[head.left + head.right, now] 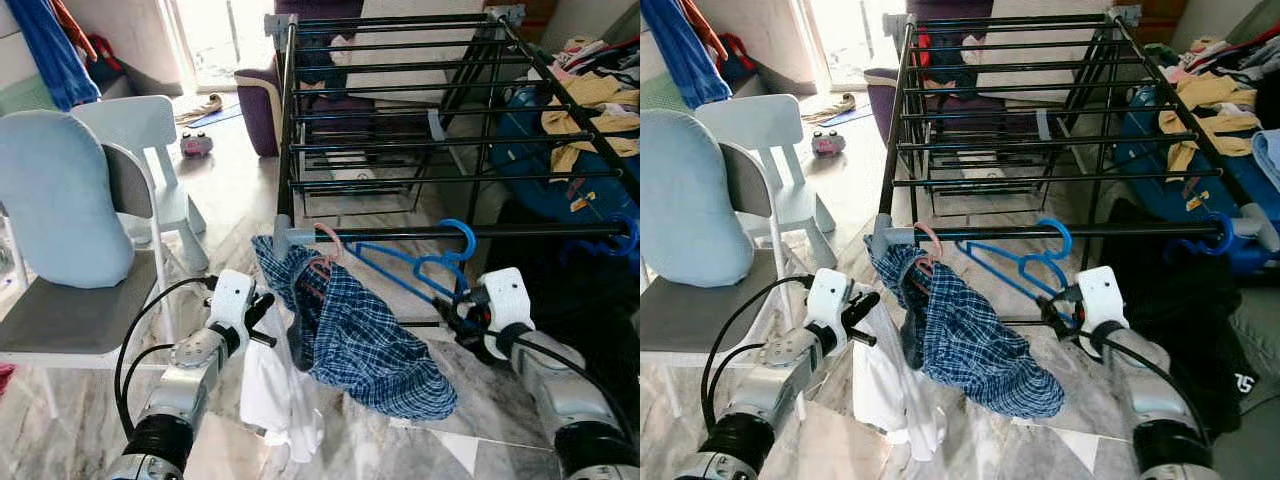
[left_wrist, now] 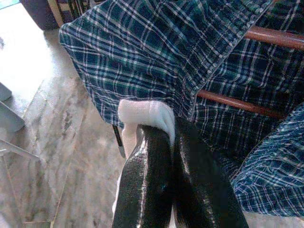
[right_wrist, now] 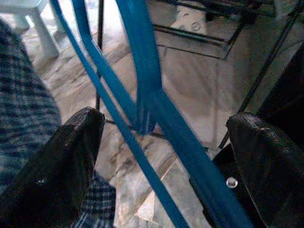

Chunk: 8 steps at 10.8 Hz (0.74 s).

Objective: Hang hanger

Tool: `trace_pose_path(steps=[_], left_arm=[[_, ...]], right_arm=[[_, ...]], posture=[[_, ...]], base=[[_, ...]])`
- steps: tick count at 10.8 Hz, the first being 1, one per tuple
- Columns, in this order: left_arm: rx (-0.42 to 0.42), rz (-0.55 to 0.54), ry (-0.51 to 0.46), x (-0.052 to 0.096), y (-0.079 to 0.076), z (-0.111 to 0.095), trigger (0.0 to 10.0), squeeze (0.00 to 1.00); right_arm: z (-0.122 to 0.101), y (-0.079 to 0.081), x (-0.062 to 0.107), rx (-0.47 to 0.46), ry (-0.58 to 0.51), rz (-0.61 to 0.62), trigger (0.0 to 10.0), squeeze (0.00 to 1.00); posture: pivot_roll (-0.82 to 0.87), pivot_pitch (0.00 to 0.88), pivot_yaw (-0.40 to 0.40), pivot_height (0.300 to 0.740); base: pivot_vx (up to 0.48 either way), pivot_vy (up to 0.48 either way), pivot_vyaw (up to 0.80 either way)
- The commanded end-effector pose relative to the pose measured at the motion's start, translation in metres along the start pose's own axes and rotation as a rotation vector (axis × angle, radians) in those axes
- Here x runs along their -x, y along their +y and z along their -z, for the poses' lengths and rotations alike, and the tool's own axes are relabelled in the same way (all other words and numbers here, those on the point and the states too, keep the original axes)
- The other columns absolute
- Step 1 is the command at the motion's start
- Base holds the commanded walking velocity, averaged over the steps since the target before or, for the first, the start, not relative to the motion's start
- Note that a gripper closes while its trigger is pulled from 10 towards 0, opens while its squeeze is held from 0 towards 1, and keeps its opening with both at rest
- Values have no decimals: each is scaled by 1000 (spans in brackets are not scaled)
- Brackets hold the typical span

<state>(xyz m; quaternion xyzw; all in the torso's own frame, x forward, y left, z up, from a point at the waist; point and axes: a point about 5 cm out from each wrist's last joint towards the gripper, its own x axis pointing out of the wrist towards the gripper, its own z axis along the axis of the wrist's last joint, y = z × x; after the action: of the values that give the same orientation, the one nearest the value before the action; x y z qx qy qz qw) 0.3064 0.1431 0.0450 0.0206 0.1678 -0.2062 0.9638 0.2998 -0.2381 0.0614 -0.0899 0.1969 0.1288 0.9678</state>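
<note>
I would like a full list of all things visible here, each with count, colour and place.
Drying rack: one, black, ahead.
Blue hangers: two, hooked on the rack's front bar.
Plaid shirt: one, blue, on a pink hanger, front bar.
White cloth: one, hanging below the left pincer.
Chairs: two, one grey with light-blue cushion, one small and pale blue, left.
Clothes pile: mixed colours, right.
Left pincer: shut on white cloth.
Right pincer: open around blue hanger.

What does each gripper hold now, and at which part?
The left gripper is shut on the white cloth, pinching a fold at its upper edge. The right gripper is open around a blue hanger and holds nothing.
</note>
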Motion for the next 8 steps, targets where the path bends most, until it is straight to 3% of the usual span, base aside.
trace_pose_path(steps=[1,2,3,8], left_arm=[[-25,6,-17,-3,3,-10,10000,0],[-26,7,-15,-3,3,-10,10000,0],[-26,7,-14,-3,3,-10,10000,0],[-30,11,-8,-4,3,-9,10000,0]], right_arm=[[0,-1,2,47,20,-40,10000,0],[-2,-4,4,57,26,-78,3686,0],[-4,-7,5,62,23,-73,0,0],[-12,-10,6,66,12,-138,0,0]], posture=[[-142,0,55,740],[-144,0,55,740],[-145,0,55,740],[-146,0,54,740]], base=[[0,0,0],[0,0,0],[0,0,0],[0,0,0]])
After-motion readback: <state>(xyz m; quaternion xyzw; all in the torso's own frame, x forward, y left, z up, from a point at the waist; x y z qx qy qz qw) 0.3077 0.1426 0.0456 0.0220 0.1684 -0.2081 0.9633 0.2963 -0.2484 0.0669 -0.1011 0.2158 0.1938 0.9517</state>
